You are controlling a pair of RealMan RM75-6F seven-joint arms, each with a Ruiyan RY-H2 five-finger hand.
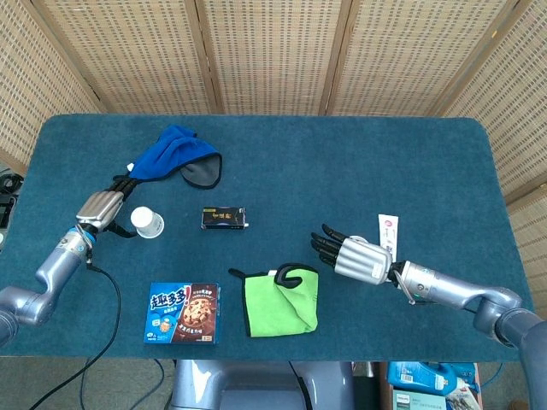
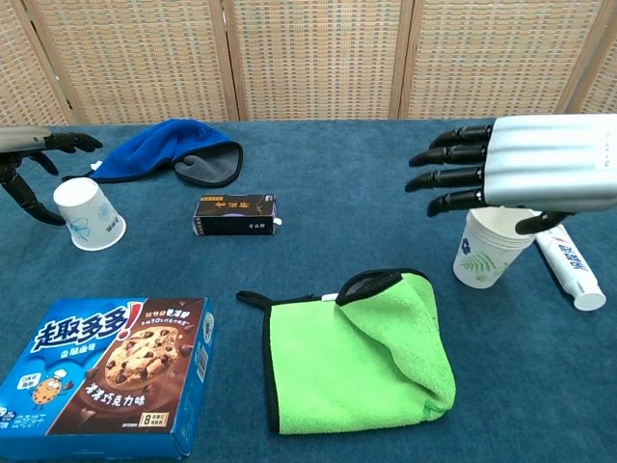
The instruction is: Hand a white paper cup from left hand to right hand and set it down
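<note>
A white paper cup (image 1: 147, 222) (image 2: 89, 214) with a small blue print stands upside down on the blue table at the left. My left hand (image 1: 102, 207) (image 2: 27, 166) sits just beside it with its fingers spread, and nothing is in its grasp. A second white cup with a leaf print (image 2: 487, 251) stands upright at the right. My right hand (image 1: 355, 256) (image 2: 525, 174) hovers over it, fingers stretched out flat and thumb hooked on the rim. The head view hides that cup under the hand.
A blue mitten-like cloth (image 1: 175, 154) (image 2: 164, 154) lies behind the left cup. In the middle are a small black box (image 1: 224, 219) (image 2: 234, 214) and a folded green cloth (image 1: 282, 299) (image 2: 362, 357). A cookie box (image 1: 183, 313) is front left and a white tube (image 1: 389, 231) (image 2: 571, 270) right of the leaf cup.
</note>
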